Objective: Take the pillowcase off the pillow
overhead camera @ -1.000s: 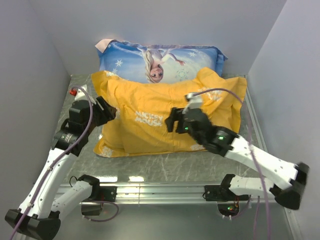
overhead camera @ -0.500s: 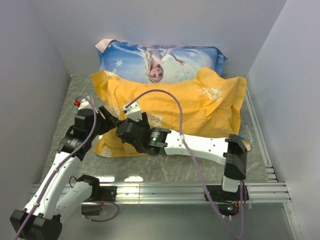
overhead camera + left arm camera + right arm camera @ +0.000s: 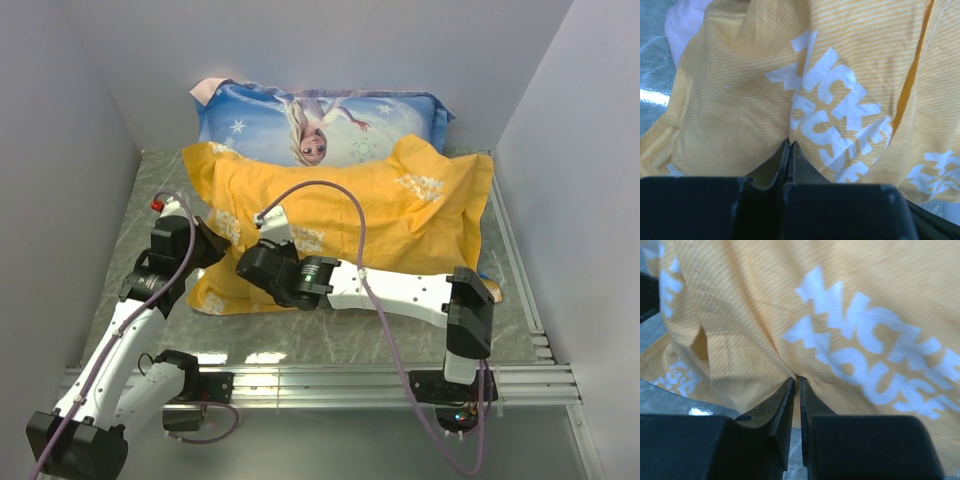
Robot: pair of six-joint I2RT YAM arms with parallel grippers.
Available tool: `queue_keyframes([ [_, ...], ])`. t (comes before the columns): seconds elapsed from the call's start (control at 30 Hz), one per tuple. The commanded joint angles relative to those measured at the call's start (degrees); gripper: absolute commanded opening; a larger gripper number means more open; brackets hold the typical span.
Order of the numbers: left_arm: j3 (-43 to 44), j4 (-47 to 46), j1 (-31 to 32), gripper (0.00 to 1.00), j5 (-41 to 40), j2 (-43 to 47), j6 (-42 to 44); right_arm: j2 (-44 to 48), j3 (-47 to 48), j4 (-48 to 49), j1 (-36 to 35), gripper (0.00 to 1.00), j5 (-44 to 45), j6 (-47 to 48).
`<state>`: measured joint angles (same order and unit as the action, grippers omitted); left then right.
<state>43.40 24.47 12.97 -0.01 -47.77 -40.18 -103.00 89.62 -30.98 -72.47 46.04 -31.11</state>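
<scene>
Across the middle of the bench [image 3: 330,335]: the yellow-orange pillowcase [image 3: 400,230], white Mickey Mouse lettering facing up, plumped by the pillow hidden inside. Behind it, along the far edge, the Elsa-print pillow [image 3: 320,120], touching the case's far side.

At the case's left edge, pinching a fold with the left pincer [image 3: 789,145]: fingers pressed tight together, cloth puckering away from the tips. Just beside it, toward the near-left corner of the case, gripping the same yellow cloth with the right pincer [image 3: 796,380]: only a hairline slit between the fingers, fabric gathered at their tips.

Against a second ago: reaching now from the right base clear across the near edge of the bench, right forearm low along the case's near side, no longer poised over the case's centre. Against half a second ago: only slight shifts, the left wrist a hair to the right, the right wrist a touch nearer the near edge. Outline of the case and place of the lettering much as before.
</scene>
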Motion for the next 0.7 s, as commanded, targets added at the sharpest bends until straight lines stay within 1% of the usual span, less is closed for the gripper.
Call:
queue_keyframes([
  [0.0, 0.5, -1.8, -0.5, 0.01, 1.0, 0.5, -0.1, 6.0, -2.8, 1.2, 1.3, 0.12, 3.2, -1.6],
  [0.07, 0.4, -1.4, -0.5, 0.01, 0.8, 0.7, -0.1, 6.8, -3.6, 0.5, 1.8, 0.08, 3.5, -1.8],
  [0.17, 0.9, 0.1, -0.7, 0.01, 0.2, 0.8, 0.0, 8.9, -5.7, -0.8, 3.3, 0.05, 4.3, -3.5],
  [0.23, 1.1, 0.8, -0.8, 0.01, 0.1, 1.1, 0.1, 12.1, -9.1, -0.5, 4.5, 0.04, 4.3, -3.9],
  [0.27, 1.1, 1.2, -0.9, 0.01, -1.6, 1.2, 0.1, 13.6, -10.4, -0.3, 6.0, 0.04, 4.3, -4.5],
  [0.37, 1.3, 2.2, -1.4, 0.0, -2.9, 1.5, 0.3, 20.0, -16.0, 0.5, 8.4, 0.03, 3.3, -5.0],
  [0.4, 1.3, 2.9, -1.5, 0.01, -3.2, 1.6, 0.3, 23.3, -18.4, 0.7, 10.0, 0.03, 3.2, -5.2],
  [0.5, 1.4, 3.7, -2.2, 0.0, -4.4, 1.6, 0.3, 28.7, -22.2, 0.3, 13.6, 0.02, 2.6, -5.5],
  [0.6, 1.7, 4.6, -3.6, 0.01, -5.6, 0.8, 0.7, 32.2, -25.3, 1.3, 16.0, 0.01, 1.8, -5.2],
  [0.67, 1.1, 3.8, -4.8, 0.01, -4.7, -0.8, 1.1, 32.8, -26.1, 1.4, 16.7, 0.01, 1.1, -5.4],
])
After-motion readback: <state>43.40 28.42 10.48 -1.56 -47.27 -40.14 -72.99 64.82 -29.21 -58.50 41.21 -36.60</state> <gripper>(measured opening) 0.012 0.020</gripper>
